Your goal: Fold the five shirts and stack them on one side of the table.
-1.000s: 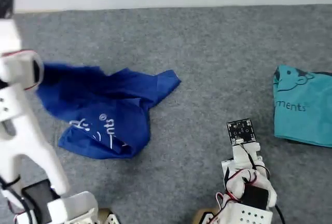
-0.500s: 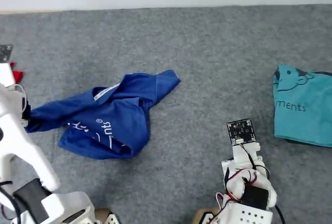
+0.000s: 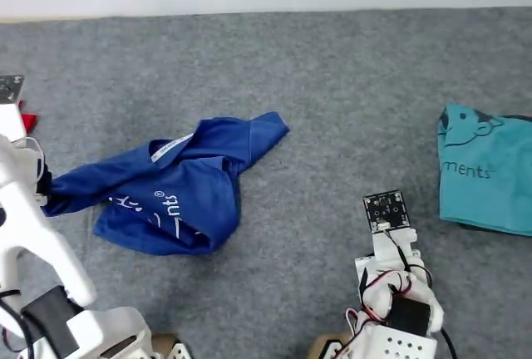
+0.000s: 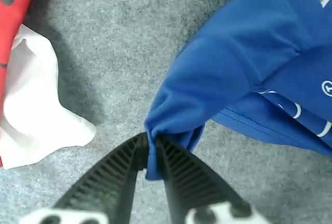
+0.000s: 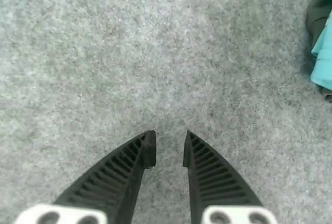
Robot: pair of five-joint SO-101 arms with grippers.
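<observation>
A crumpled blue shirt (image 3: pixel 174 189) with white print lies left of the table's middle, one sleeve stretched out to the left. My left gripper (image 3: pixel 43 189) is at the left edge, shut on the end of that sleeve (image 4: pixel 171 125); the pinched cloth shows between the fingers of the left gripper (image 4: pixel 150 142). A folded teal shirt (image 3: pixel 486 168) rests at the right edge, with something dark beneath it (image 5: pixel 314 11). My right gripper (image 5: pixel 168 150) hovers over bare carpet near the front, open by a narrow gap and holding nothing. The right arm (image 3: pixel 391 288) stands front right.
Red cloth (image 4: pixel 15 1) and white cloth (image 4: pixel 31 105) lie on the grey carpet next to the left gripper; a red scrap (image 3: pixel 27 120) shows at the left edge. The grey carpet (image 3: pixel 332 85) covers the table.
One second ago the left arm stood higher over the shirt's left part. It has since drawn the sleeve out leftward and low; the collar label now shows. The right arm is still.
</observation>
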